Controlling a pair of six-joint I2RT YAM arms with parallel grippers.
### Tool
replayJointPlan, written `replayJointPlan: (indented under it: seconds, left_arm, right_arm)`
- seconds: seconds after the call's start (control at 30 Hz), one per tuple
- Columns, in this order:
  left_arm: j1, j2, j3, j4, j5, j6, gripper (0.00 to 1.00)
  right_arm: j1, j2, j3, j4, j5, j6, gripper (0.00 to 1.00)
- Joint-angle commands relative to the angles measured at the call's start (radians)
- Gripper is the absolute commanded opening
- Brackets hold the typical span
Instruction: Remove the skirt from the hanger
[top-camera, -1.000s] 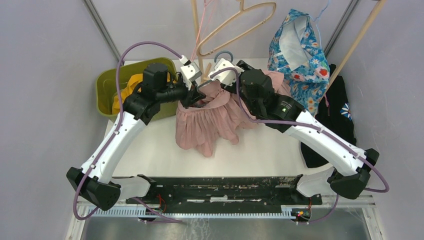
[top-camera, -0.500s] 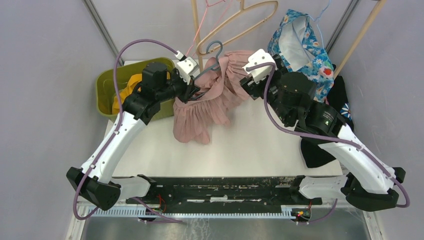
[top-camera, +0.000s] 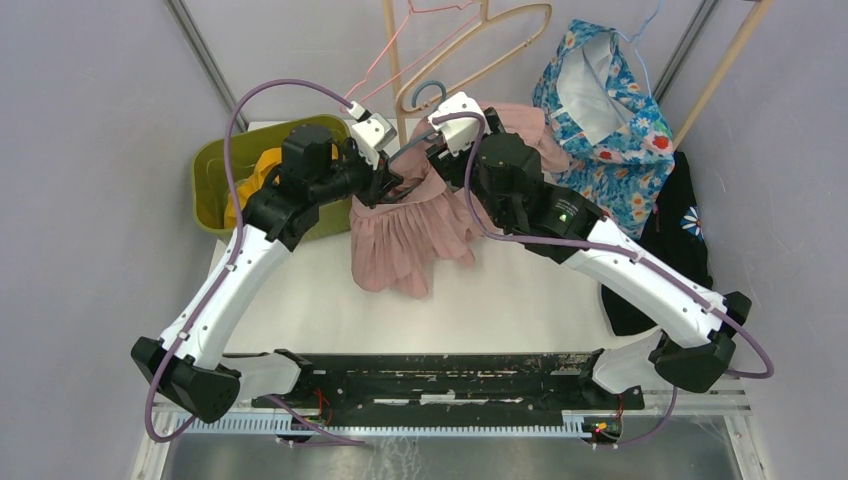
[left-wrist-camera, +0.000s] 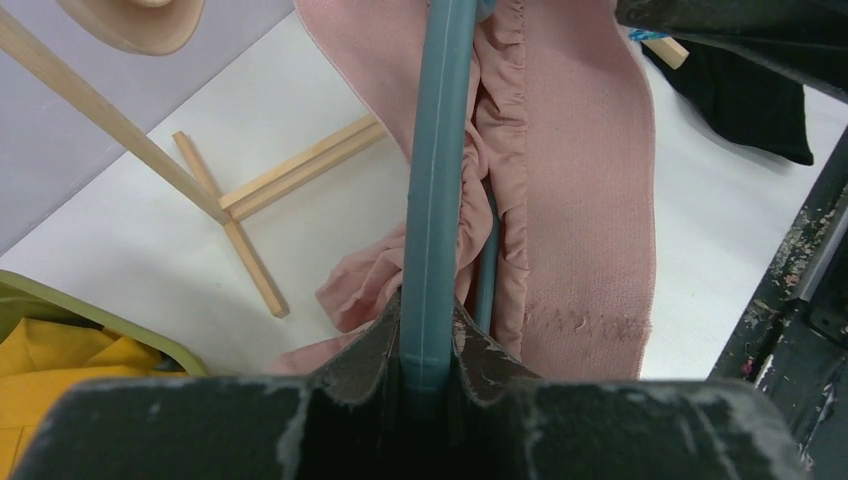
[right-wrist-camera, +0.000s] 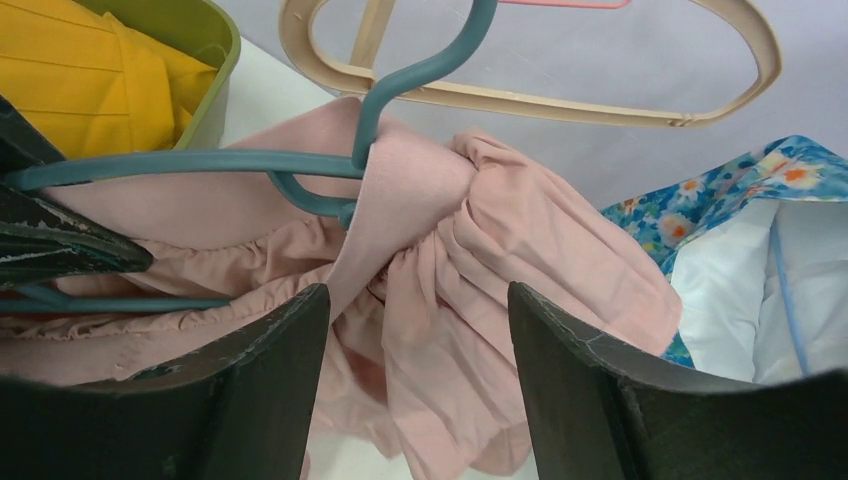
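Note:
The pink skirt (top-camera: 400, 240) hangs bunched from a blue-grey hanger (top-camera: 428, 92) above the white table. My left gripper (top-camera: 388, 182) is shut on the hanger's arm; in the left wrist view the hanger (left-wrist-camera: 435, 180) runs up out of the gripper (left-wrist-camera: 430, 312), with the skirt's waistband (left-wrist-camera: 590, 180) beside it. My right gripper (top-camera: 442, 165) is open just right of the hanger. In its wrist view the skirt (right-wrist-camera: 520, 260) lies between and beyond the spread gripper (right-wrist-camera: 418, 295), touching neither finger. The waistband wraps the hanger (right-wrist-camera: 200, 162) at its neck.
A green bin (top-camera: 205, 185) holding a yellow garment (top-camera: 255, 170) stands at the back left. Wooden hangers (top-camera: 480, 45) and a wooden pole (top-camera: 392, 60) rise behind. A blue floral garment (top-camera: 610, 110) and a black garment (top-camera: 680, 220) hang at the right.
The right arm swung out to the right, drawing part of the skirt with it, then came back beside the hanger with its jaws opened wider. The left gripper kept its hold.

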Motion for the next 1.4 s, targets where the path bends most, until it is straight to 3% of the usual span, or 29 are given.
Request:
replayJointPlan:
  seconds: [0.0,0.73,0.83,0.97,1.03,1.17,1.37]
  left_arm:
    - [-0.002,-0.044,0.055,0.095,0.05,-0.044,0.03]
    - [-0.003,-0.026,0.053,0.086,0.051,-0.03,0.03]
    - [-0.002,-0.037,0.06,0.074,0.045,-0.025,0.03]
    - [-0.003,-0.048,0.063,0.049,0.038,-0.015,0.03]
    - [-0.003,-0.052,0.058,0.046,0.035,-0.013,0.03]
    - [-0.003,-0.052,0.047,0.054,0.031,-0.017,0.03]
    - [-0.003,-0.031,0.041,0.146,0.028,-0.052,0.03]
  right_arm:
    - [0.004,-0.015,0.048,0.078,-0.01,0.046,0.71]
    - [0.004,0.037,0.045,0.055,-0.056,0.098,0.67]
    - [0.004,0.038,0.033,0.064,-0.013,0.066,0.53]
    - [0.003,0.031,0.033,0.071,0.028,0.036,0.24]
    - [0.003,0.028,0.042,0.068,0.053,0.037,0.05]
    - [0.004,0.02,0.064,0.063,0.041,0.041,0.02]
    - [0.011,0.053,0.164,-0.012,-0.117,0.122,0.02]
